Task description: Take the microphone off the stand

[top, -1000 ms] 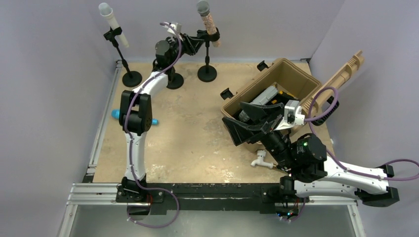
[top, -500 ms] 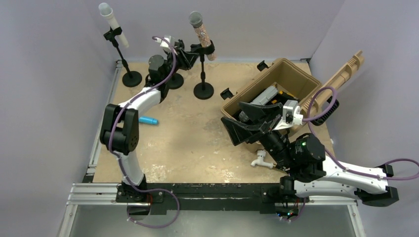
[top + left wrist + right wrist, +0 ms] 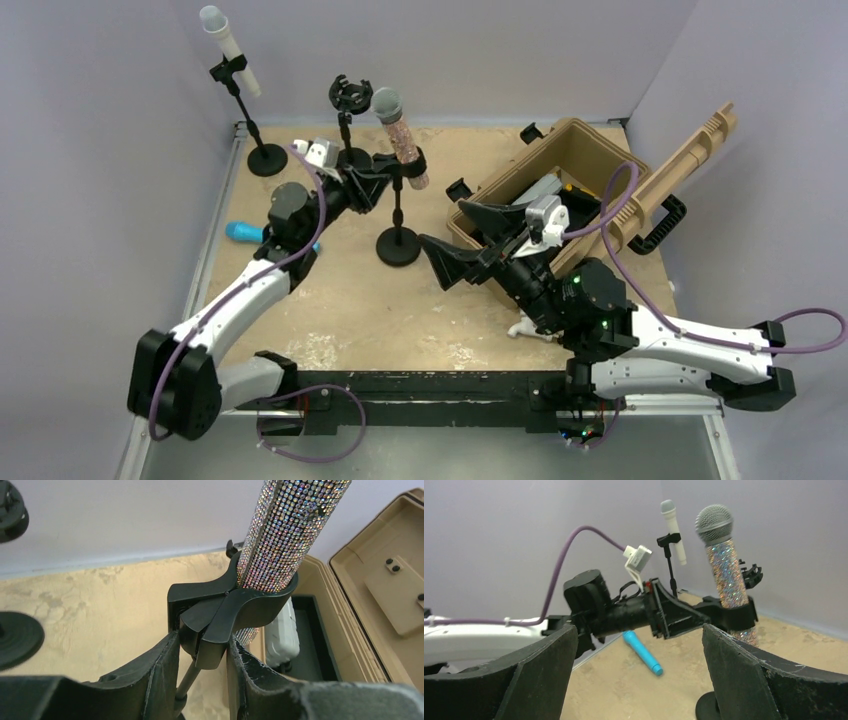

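Since a moment ago your left arm [image 3: 240,300] has dragged the glittery microphone [image 3: 397,135] and its stand [image 3: 397,245] from the far edge toward the middle of the counter [image 3: 330,300], and your right fingers [image 3: 452,268] have swung in toward it. Those right fingers gape wide, just right of the stand, touching nothing. Your left fingers [image 3: 162,672] clamp the stand's clip [image 3: 240,607], the microphone seated in it, tilted. Farther off, a blue microphone [image 3: 240,232] lies by the left edge; a white microphone [image 3: 225,40] stands at the far left corner.
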Available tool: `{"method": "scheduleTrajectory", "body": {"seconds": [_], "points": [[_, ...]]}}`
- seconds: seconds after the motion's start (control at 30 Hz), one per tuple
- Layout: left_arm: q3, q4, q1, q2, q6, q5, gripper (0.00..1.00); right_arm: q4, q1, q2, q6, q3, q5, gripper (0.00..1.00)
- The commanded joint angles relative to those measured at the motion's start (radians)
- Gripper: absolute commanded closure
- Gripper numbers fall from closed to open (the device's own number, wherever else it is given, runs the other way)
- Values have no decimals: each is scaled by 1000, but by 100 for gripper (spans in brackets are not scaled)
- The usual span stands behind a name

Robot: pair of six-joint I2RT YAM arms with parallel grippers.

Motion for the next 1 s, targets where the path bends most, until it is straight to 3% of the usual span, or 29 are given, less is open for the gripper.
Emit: {"method": "scheduleTrajectory", "body": {"seconds": [0.0, 0.23, 0.63, 0.7, 0.8, 0.97], "points": [[-58, -104, -12, -191, 51, -45, 100, -39, 4, 60, -27, 103, 2, 7], [-167, -273, -16, -438, 65, -28, 100, -186, 2, 228, 30, 265, 33, 7], [-212, -391, -16, -577, 43, -12, 100, -424, 2, 491, 89, 559, 134, 8], [-209, -415, -16, -590, 38, -21, 93, -453, 2, 522, 99, 594, 166, 8], [-196, -454, -16, -602, 21, -29, 73, -481, 3, 560, 104, 639, 215, 9], [-159, -588, -16, -636, 15, -39, 48, -525, -7, 619, 105, 704, 280, 9]]}}
